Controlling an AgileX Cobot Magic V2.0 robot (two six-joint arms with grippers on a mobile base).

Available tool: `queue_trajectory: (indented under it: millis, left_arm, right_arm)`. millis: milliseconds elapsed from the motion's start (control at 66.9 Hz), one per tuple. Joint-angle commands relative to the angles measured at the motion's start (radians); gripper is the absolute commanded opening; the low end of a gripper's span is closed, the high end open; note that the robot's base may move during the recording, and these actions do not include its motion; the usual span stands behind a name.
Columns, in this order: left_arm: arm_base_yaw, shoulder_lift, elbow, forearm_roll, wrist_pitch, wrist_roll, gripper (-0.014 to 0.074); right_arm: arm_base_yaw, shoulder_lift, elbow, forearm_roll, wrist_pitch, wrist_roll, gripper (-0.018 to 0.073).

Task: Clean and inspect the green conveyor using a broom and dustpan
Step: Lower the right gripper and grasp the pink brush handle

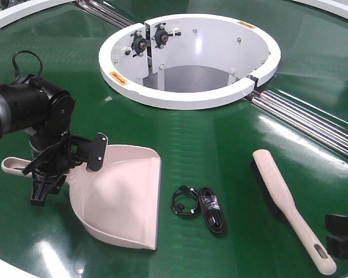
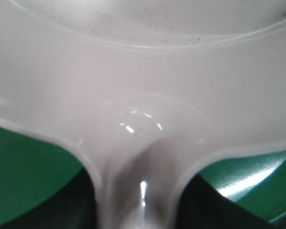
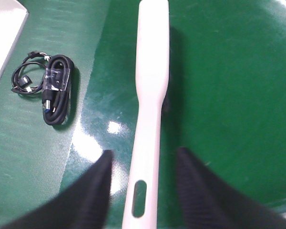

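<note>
a: where was the dustpan, compared with the left gripper?
b: the dustpan (image 1: pixel 124 197) lay flat on the green conveyor (image 1: pixel 209 145), at the left side, with its wide lip toward the right. its handle ran under the left gripper (image 1: pixel 68 172), which stood over the place where handle and pan join. the left wrist view was filled by this neck of the dustpan (image 2: pixel 143 95), very close.
a: and the jaws there?
b: they were spread wide, one finger on each side of the handle. whether a finger touched the plastic, i could not tell.
a: and the broom?
b: the broom (image 1: pixel 284 200) lay on the belt at the right, well apart from the dustpan, with the slotted hole at the near end. in the right wrist view the broom (image 3: pixel 150 95) passed with its handle between the two fingers of the right gripper (image 3: pixel 144 153).
a: closed on it?
b: no, the jaws stood apart. green belt showed between each finger (image 3: pixel 93 195) and the handle, beside the slotted hole.
a: what was in the containers?
b: on the inner surface of the pan i saw a few tiny dark specks. a black cable bundle (image 1: pixel 200 208) lay on the belt between dustpan and broom, near the pan's lip. the white ring housing (image 1: pixel 185 95) stood behind, with two black knobs (image 1: pixel 148 39) on its inner wall.
</note>
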Motion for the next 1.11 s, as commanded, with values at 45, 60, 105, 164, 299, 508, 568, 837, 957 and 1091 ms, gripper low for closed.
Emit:
queue_trajectory:
  millis: [45, 60, 105, 164, 299, 508, 568, 837, 957, 1091]
  left_arm:
    - [-0.01, -0.044, -0.025, 0.006, 0.027, 0.015, -0.0007]
    - [-0.01, -0.044, -0.025, 0.006, 0.027, 0.015, -0.0007]
    - [-0.01, -0.044, -0.025, 0.006, 0.027, 0.015, -0.0007]
    - [-0.01, -0.044, -0.025, 0.006, 0.027, 0.015, -0.0007]
    - [-0.01, -0.044, -0.025, 0.006, 0.027, 0.015, -0.0007]
    - [-0.01, -0.044, -0.025, 0.006, 0.027, 0.015, -0.0007]
    - [-0.01, -0.044, -0.025, 0.006, 0.027, 0.015, -0.0007]
    - [-0.01, -0.044, -0.025, 0.006, 0.027, 0.015, -0.0007]
    - [-0.01, -0.044, -0.025, 0.006, 0.027, 0.015, -0.0007]
    - [-0.01, -0.044, -0.025, 0.006, 0.027, 0.015, -0.0007]
  right_arm:
    - [-0.002, 0.04, -0.057, -0.001, -0.026, -0.025, 0.0547]
    - [-0.002, 0.045, -0.061, -0.002, -0.023, -0.025, 0.0559]
    - [-0.002, 0.061, -0.069, -0.006, -0.016, -0.027, 0.0588]
    - [-0.001, 0.084, -0.085, -0.017, -0.003, -0.027, 0.0602]
    - [-0.001, 0.167, -0.136, -0.019, 0.038, -0.026, 0.0588]
    - [0.022, 0.343, -0.246, -0.04, 0.113, -0.026, 0.0584]
    - [0.05, 0.398, -0.276, -0.076, 0.131, -0.012, 0.0584]
    - [0.088, 0.629, -0.431, -0.186, 0.27, 0.079, 0.0582]
    - [0.088, 0.697, -0.481, -0.18, 0.301, 0.078, 0.0568]
    - [0.111, 0.756, -0.525, -0.181, 0.321, 0.078, 0.0549]
